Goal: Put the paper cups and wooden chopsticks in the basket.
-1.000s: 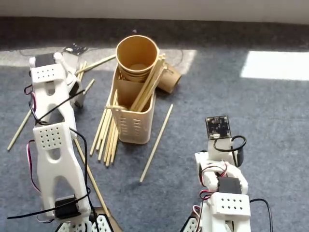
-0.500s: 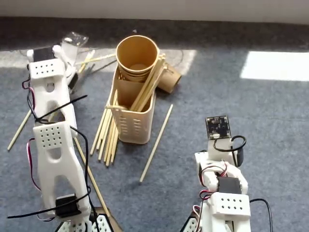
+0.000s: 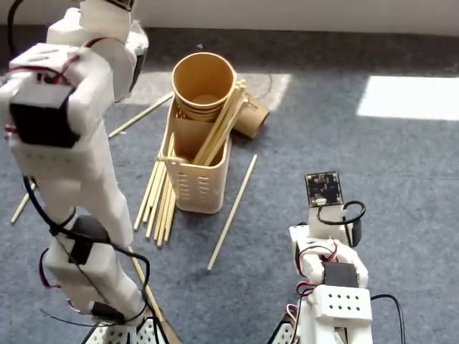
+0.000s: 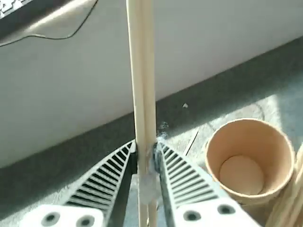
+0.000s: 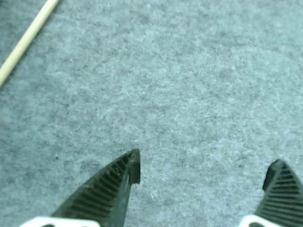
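My left gripper (image 4: 146, 151) is shut on a pair of wooden chopsticks (image 4: 142, 71) that stand upright between its fingers, lifted high over the back left of the carpet. The left arm (image 3: 64, 107) rises close to the high camera. Beside it stands the cream basket (image 3: 197, 183), holding stacked paper cups (image 3: 204, 84) (image 4: 246, 161) and several leaning chopsticks (image 3: 222, 125). Another paper cup (image 3: 252, 115) lies on its side behind the basket. My right gripper (image 5: 206, 168) is open over bare carpet, with the right arm (image 3: 326, 265) at the front right.
Several loose chopsticks (image 3: 158, 201) lie against the basket's left side. Single ones lie right of it (image 3: 233, 211) (image 5: 26, 40), behind it (image 3: 140, 115), at the far left (image 3: 21, 204) and by the left arm's base (image 3: 143, 283). A bright patch (image 3: 409, 97) marks the back right carpet.
The left arm has risen from the carpet at the back left, up toward the camera, carrying chopsticks. The right arm has not moved.
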